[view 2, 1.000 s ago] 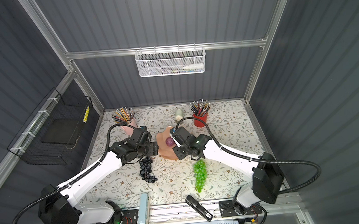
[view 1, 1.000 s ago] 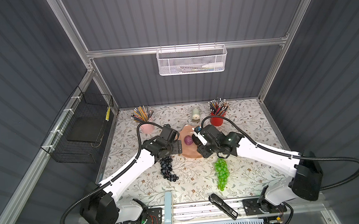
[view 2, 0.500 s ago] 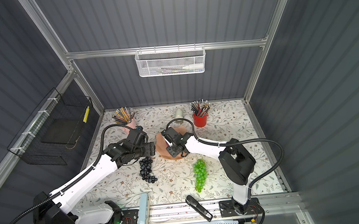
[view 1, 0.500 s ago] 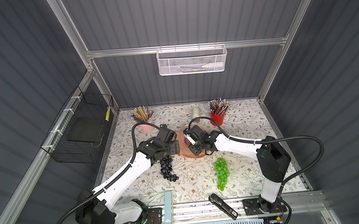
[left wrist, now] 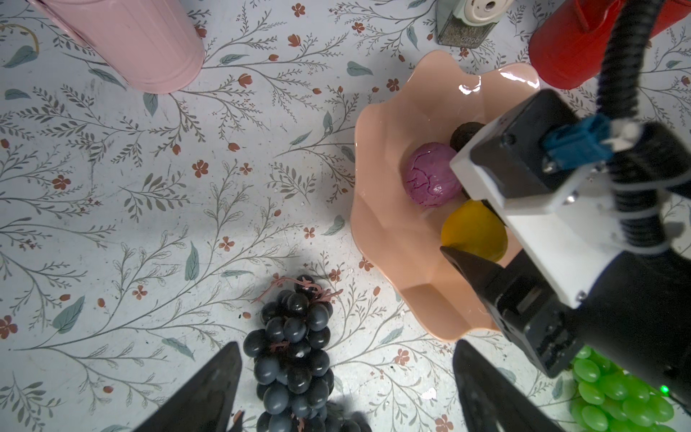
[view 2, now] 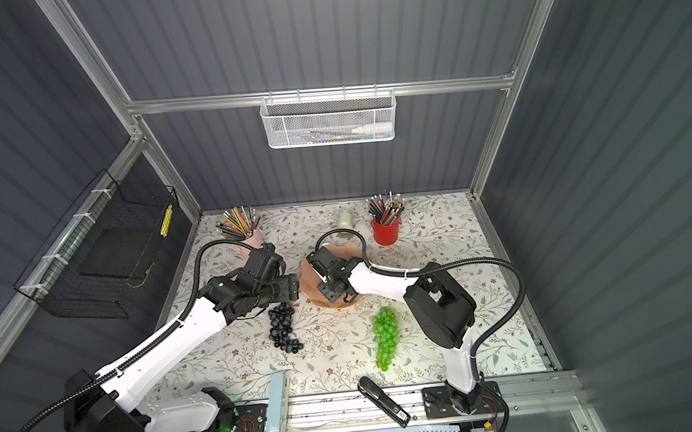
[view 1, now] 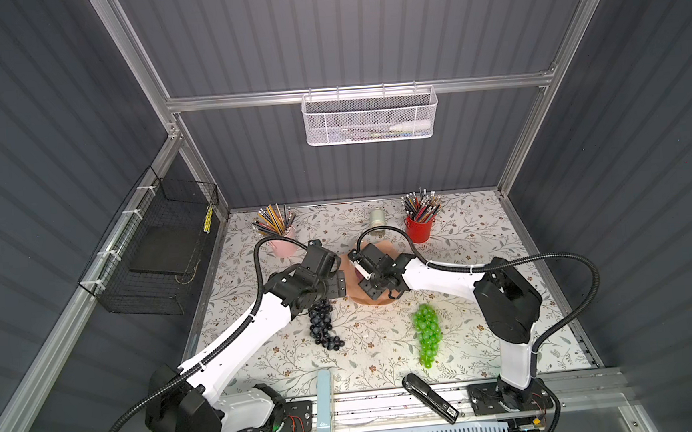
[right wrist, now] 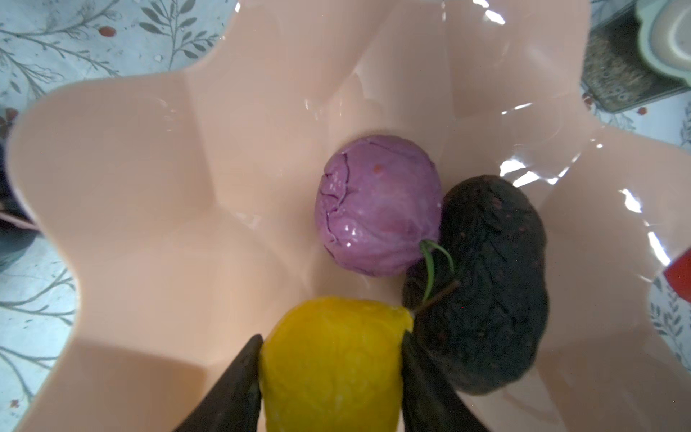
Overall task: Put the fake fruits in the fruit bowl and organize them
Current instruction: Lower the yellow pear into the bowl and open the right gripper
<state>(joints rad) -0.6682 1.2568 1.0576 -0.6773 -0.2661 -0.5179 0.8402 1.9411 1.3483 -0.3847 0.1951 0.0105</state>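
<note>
Lemon (right wrist: 329,374) is gripped by right gripper (right wrist: 332,338) in fruit bowl (right wrist: 149,187) | purple fruit (right wrist: 377,205) and avocado (right wrist: 486,284) are seen beside it | left gripper (left wrist: 346,346) is spread wide above dark grapes (left wrist: 295,359)

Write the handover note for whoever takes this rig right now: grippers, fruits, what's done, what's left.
Grippers: the left gripper is open and empty, poised over the dark grape bunch. The right gripper is down in the fruit bowl, shut on the lemon.
Done: the purple fruit and the avocado lie side by side in the bowl.
On the table: the dark grape bunch, and the green grape bunch, both in front of the bowl.
Left: release the lemon, bring in both bunches, tidy.
</note>
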